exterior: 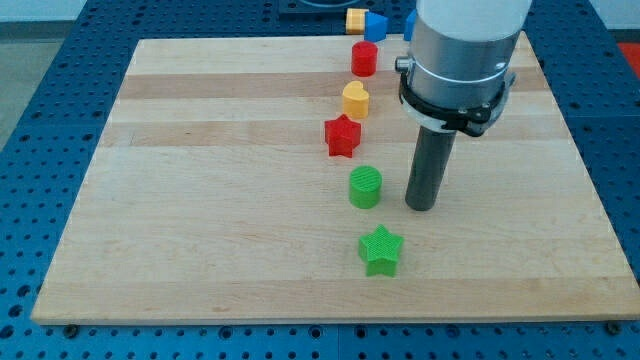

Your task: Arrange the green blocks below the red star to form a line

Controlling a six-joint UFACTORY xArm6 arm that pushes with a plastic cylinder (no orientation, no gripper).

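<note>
The red star (342,136) sits near the board's middle. Below it stands the green cylinder (365,187), and further down, slightly to the right, lies the green star (381,250). The three run in a rough line slanting down to the right. My tip (421,206) rests on the board just to the right of the green cylinder, with a small gap between them, and above and to the right of the green star.
Above the red star sit a yellow heart (355,99) and a red cylinder (364,59). At the board's top edge (250,42) lie a yellow block (355,20) and a blue block (376,27); another blue block (410,24) is partly hidden behind the arm.
</note>
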